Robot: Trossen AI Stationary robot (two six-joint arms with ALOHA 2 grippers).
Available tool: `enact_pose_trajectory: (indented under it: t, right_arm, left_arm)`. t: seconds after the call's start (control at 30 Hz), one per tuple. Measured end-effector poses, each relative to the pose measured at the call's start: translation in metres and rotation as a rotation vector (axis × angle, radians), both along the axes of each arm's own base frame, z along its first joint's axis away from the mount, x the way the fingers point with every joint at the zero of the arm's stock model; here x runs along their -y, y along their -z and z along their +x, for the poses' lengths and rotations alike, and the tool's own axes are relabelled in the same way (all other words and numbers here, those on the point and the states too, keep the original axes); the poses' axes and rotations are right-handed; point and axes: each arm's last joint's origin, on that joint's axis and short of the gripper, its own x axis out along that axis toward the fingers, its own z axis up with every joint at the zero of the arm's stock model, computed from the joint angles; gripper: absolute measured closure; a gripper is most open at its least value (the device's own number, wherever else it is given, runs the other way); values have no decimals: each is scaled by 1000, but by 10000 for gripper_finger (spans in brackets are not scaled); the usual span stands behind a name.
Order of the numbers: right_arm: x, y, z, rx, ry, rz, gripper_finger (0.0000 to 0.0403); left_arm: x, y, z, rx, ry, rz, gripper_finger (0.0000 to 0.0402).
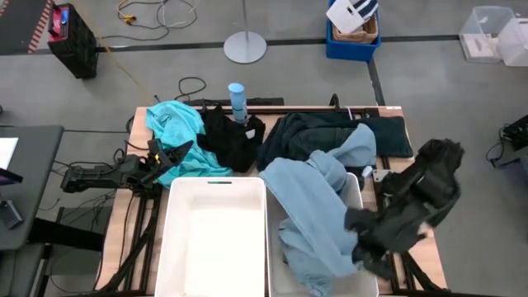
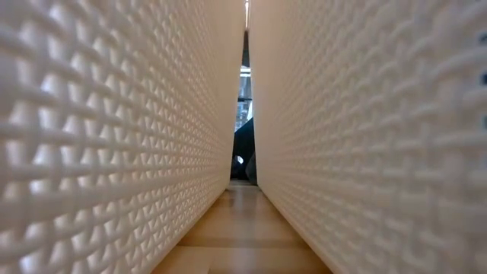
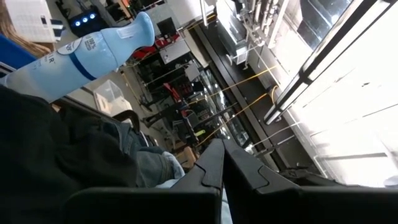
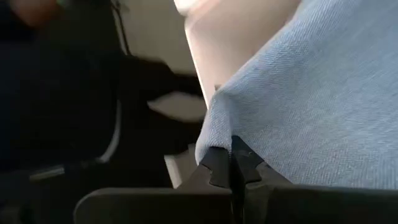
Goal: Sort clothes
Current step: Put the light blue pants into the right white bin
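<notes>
the right hand (image 4: 231, 163), pressed together with the grey-blue garment (image 1: 318, 206) just ahead (draped over the right bin (image 1: 356, 191)), is nearest it; the left hand (image 1: 169, 154), also pressed together, waits by the turquoise garment (image 1: 175, 124).

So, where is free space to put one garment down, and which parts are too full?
The left bin is bare inside, bordered by the turquoise garment and the right bin. The right bin is crowded: the pale grey-blue garment drapes into it. The table's far strip is full of dark clothes.
</notes>
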Motion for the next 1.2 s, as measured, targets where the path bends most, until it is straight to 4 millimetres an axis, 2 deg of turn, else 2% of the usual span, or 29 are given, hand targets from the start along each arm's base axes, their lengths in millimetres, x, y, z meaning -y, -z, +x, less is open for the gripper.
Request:
enact_pose_trajectory:
  t: [0.23,0.43,0.67,0.77,0.97,1.2]
  right_arm:
    - [-35,42,34,-115,-66,-94,403]
    - [-52,81,50,-265,-122,-240,403]
    - [-77,129,79,-378,-245,-250,403]
    - [-83,146,88,-427,-232,-255,396]
    - [-88,149,91,-450,-142,-227,349]
    - [-76,121,80,-421,-10,-174,289]
  left_arm:
    - [0,0,0,0,0,0,401]
    - [0,0,0,0,1,0,401]
    - [0,0,0,15,8,-19,401]
    - [0,0,0,16,10,-19,401]
    - [0,0,0,17,11,-19,401]
    - [0,0,0,26,20,-31,401]
